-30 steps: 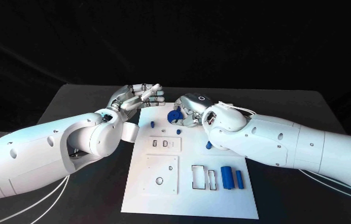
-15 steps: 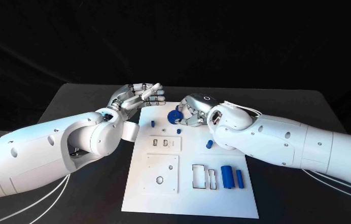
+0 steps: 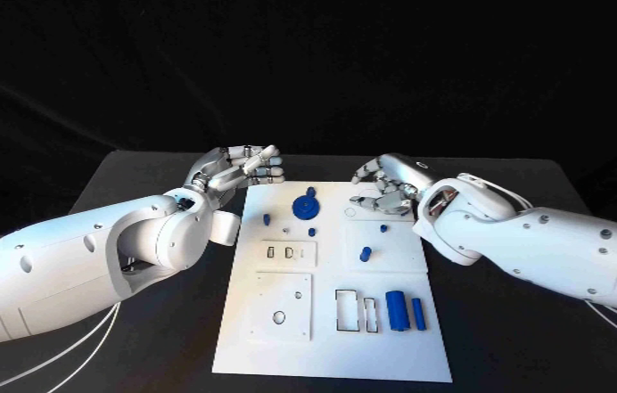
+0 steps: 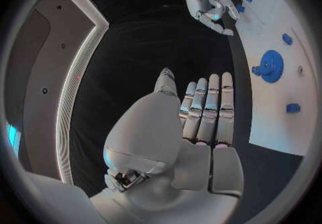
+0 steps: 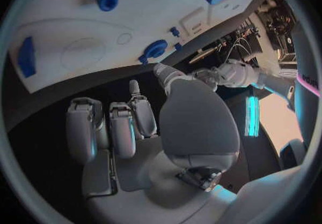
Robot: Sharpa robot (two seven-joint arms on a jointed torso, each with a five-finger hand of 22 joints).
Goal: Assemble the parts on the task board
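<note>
The white task board [image 3: 337,339] lies in the middle of the table. A blue gear [image 3: 308,206] sits near its far edge, with small blue pieces [image 3: 313,231] close by and another blue piece [image 3: 366,253] mid-board. Two blue cylinders [image 3: 407,311] lie at the near right. My right hand [image 3: 390,188] hovers over the board's far right corner, to the right of the gear, fingers loosely bent and holding nothing. My left hand [image 3: 242,170] floats off the board's far left corner, empty. The left wrist view shows the gear [image 4: 270,66], the right wrist view shows it as well [image 5: 155,50].
Black table surface [image 3: 142,179] surrounds the board on every side. Rectangular and round recesses [image 3: 285,304] mark the board's near half. My left forearm [image 3: 90,259] reaches in from the left, my right forearm [image 3: 540,250] from the right.
My right hand has let go of the blue gear and moved right, away from it. The gear stays on the board. The left hand has barely shifted.
</note>
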